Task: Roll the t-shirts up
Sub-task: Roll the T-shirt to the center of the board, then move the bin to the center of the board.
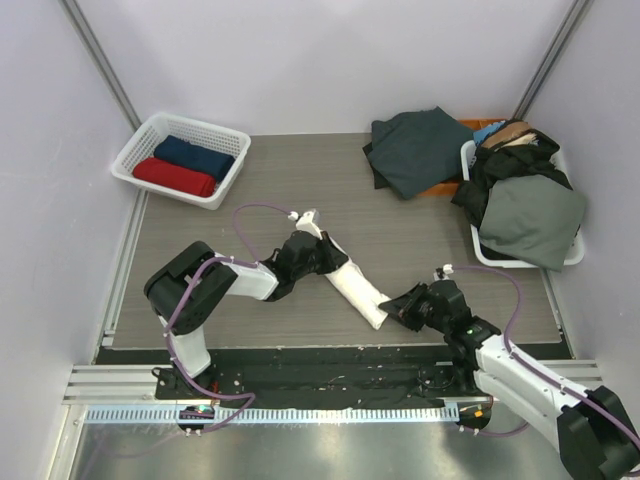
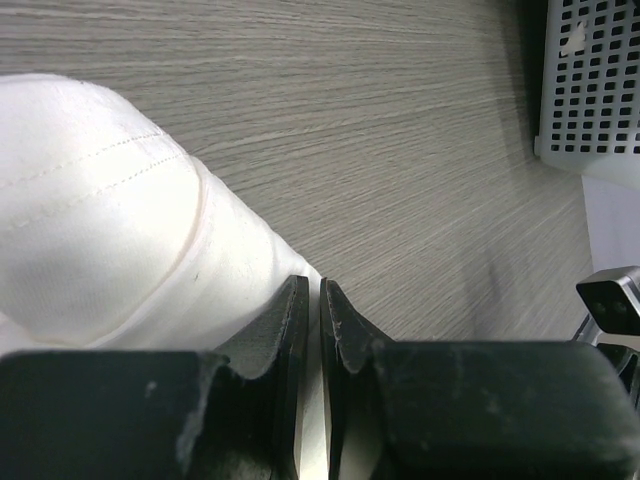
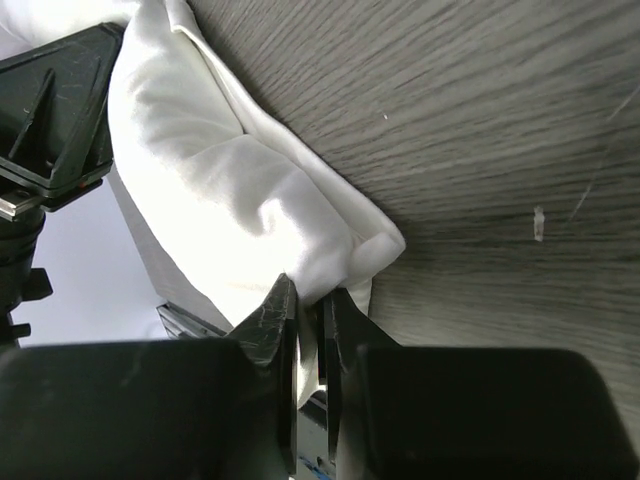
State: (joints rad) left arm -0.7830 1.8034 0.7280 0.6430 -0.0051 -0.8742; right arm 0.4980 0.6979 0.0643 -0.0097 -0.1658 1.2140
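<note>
T-shirts (image 1: 360,290): one white, two in basket (image 1: 133,152)

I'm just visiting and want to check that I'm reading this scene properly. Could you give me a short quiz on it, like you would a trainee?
1. True or false: the rolled cream-white cloth t-shirt lies inside the far-left white plastic lattice basket.
2. What grips the cream-white t-shirt? A) the left tool only B) the right tool only C) both tools
3. Fill in: the far-left basket holds a rolled red t-shirt and a rolled ____ one.

Key
1. False: it lies on the grey wood-grain table.
2. C: one tool at each end.
3. Navy: the navy t-shirt.
</note>
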